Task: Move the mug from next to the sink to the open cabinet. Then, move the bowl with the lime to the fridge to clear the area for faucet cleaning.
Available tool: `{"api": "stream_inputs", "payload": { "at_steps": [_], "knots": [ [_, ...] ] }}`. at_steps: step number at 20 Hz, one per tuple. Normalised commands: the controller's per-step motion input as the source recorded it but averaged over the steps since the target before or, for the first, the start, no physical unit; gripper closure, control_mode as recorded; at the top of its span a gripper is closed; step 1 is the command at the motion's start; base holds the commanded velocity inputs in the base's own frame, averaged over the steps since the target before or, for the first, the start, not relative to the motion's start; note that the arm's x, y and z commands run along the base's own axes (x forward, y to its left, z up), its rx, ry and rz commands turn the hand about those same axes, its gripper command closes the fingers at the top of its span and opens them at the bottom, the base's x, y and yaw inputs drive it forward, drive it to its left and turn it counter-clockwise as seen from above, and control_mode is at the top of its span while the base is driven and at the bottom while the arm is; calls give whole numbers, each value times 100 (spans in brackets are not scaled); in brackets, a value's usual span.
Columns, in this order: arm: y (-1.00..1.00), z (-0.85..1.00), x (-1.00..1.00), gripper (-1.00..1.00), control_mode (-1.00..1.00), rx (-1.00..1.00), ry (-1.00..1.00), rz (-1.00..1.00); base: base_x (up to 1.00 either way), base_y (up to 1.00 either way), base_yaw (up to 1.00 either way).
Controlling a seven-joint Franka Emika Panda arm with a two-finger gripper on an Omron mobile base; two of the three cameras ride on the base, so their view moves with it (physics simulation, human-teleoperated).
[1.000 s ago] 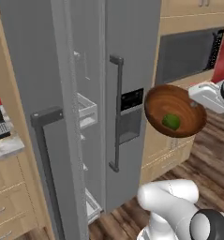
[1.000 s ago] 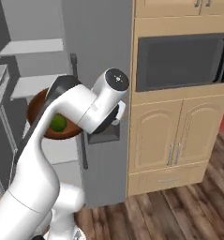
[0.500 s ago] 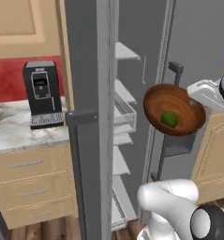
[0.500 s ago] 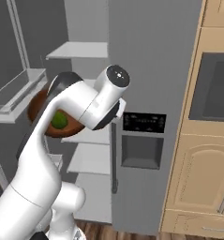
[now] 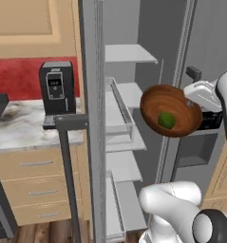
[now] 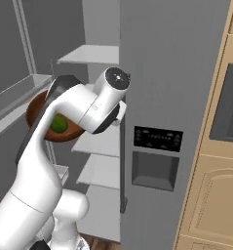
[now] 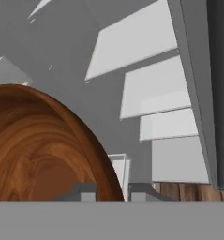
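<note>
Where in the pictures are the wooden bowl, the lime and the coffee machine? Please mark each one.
bowl (image 5: 174, 105): left base view, on the wooden inner surface.
lime (image 5: 166, 120): left base view, on the middle of the green fruit.
coffee machine (image 5: 57, 90): left base view, on its dark front face.

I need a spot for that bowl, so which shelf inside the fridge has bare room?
The fridge shelves look bare, from the top shelf down. The marble counter left of the door is tight beside the coffee machine. The claw grips the bowl with the lime.
</note>
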Motion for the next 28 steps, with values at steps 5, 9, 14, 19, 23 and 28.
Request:
{"api": "stream_inputs", "payload": {
  "at_steps": [5,9,14,19,23,28],
  "knots": [
    [0,0,0,100,100,0,0,0,0,-6,0],
    [0,0,0,100,100,0,0,0,38,-3,0],
    [0,0,0,100,100,0,0,0,49,-42,1],
    [0,0,0,100,100,0,0,0,24,-1,-1],
    [4,21,0,100,-100,9,-9,-19,0,0,0],
    [28,40,6,100,-100,11,-16,-33,0,0,0]
  ]
}}
